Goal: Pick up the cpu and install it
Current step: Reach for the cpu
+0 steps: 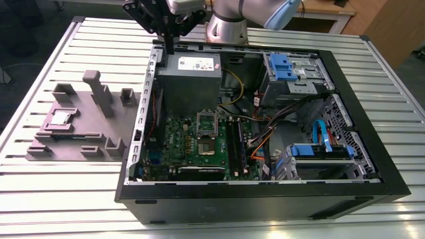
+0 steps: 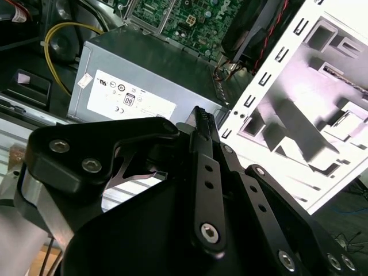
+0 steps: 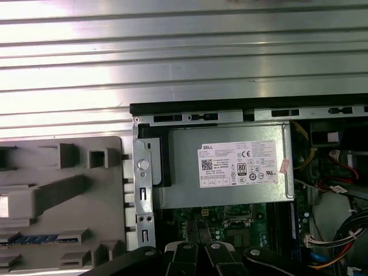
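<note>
The cpu point(image 1: 61, 118), a small silver square chip, lies in a recess of the grey holder block point(image 1: 86, 142) on the table, at the exterior view's left of the open computer case point(image 1: 265, 199). My gripper point(image 1: 170, 46) hangs above the case's far corner, over the edge of the grey power supply point(image 1: 189, 74), well away from the cpu. Its black fingers point(image 2: 200, 118) are pressed together with nothing between them. The green motherboard point(image 1: 179, 144) inside the case carries the socket point(image 1: 208, 146), with its silver frame point(image 1: 206, 119) raised.
Blue drive cages point(image 1: 287, 67) and loose cables point(image 1: 265, 134) fill the case at the exterior view's right. The holder block point(image 3: 63, 201) has several upright posts point(image 1: 99, 94). The ribbed metal table point(image 1: 66, 199) runs around the case.
</note>
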